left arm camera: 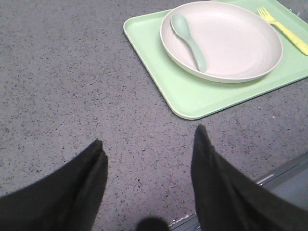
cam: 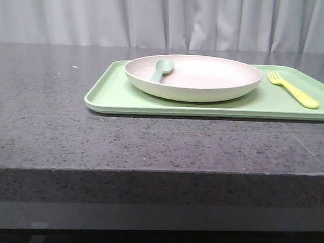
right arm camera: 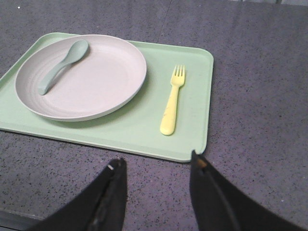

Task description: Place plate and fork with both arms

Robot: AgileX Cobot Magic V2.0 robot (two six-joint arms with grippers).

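The cream plate point(cam: 207, 78) sits on the left part of a light green tray point(cam: 109, 92), with a muted green spoon point(cam: 162, 69) lying in it. The pale yellow fork point(cam: 293, 89) lies on the tray to the plate's right, tines pointing away. Plate point(left arm camera: 231, 43) and fork point(left arm camera: 284, 29) show in the left wrist view; plate point(right arm camera: 96, 82) and fork point(right arm camera: 172, 101) show in the right wrist view. My left gripper point(left arm camera: 149, 139) is open and empty over bare table, short of the tray. My right gripper point(right arm camera: 156, 161) is open and empty, just short of the tray's near edge. Neither arm shows in the front view.
The tray point(right arm camera: 144, 130) rests on a dark speckled stone tabletop point(cam: 55, 111). The table's front edge point(cam: 149, 172) runs across the front view. A grey curtain point(cam: 102, 16) hangs behind.
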